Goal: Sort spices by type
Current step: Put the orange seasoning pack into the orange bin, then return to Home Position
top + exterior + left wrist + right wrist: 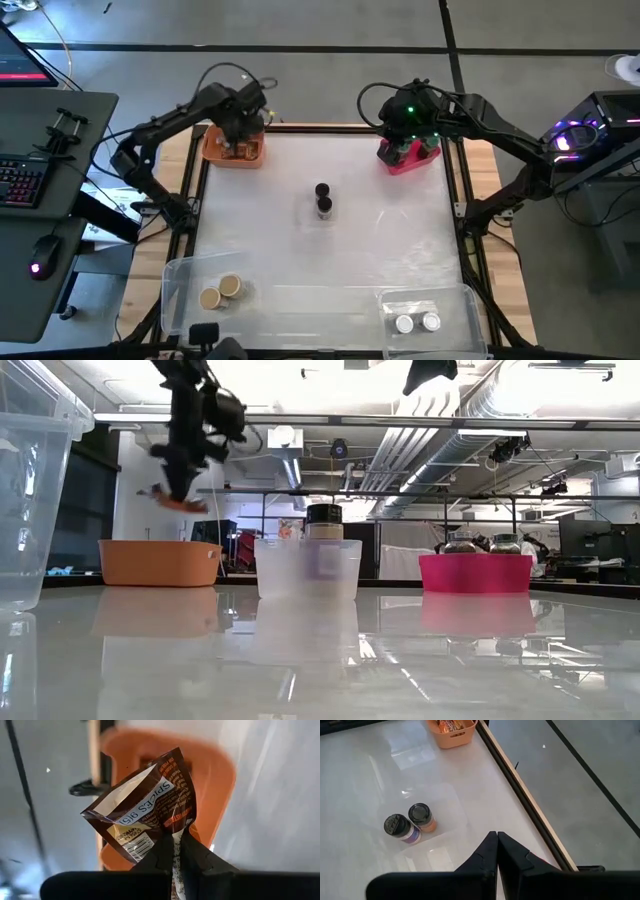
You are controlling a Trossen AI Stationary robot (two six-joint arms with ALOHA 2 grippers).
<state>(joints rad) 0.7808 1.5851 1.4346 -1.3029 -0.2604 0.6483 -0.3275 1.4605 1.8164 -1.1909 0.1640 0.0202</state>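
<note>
My left gripper [176, 834] hovers over the orange bin [216, 150] at the table's far left, shut on a flat brown packet [145, 810] printed "SPICES". The low view shows the packet [172, 498] below the gripper, above the bin [160, 563]. Over the pink bin [425, 158] at the far right, my right gripper [496, 837] is shut and holds nothing. That bin has two jars [482, 543] in it. Two dark-capped jars [323, 198] stand in a clear tub at the table's centre. My left gripper pinches the packet between its two fingers at one narrow end [173, 826], coming from above and pointing down. The packet is lifted clear and hangs crumpled beyond the fingertips, over the orange bin [220, 775].
A clear tub [175, 290] at the near left holds two tan-capped jars [221, 292]. Another [465, 300] at the near right holds two white-capped jars [417, 323]. The orange bin has other packets [450, 725] in it. Bare tabletop lies between the central tub and the near tubs.
</note>
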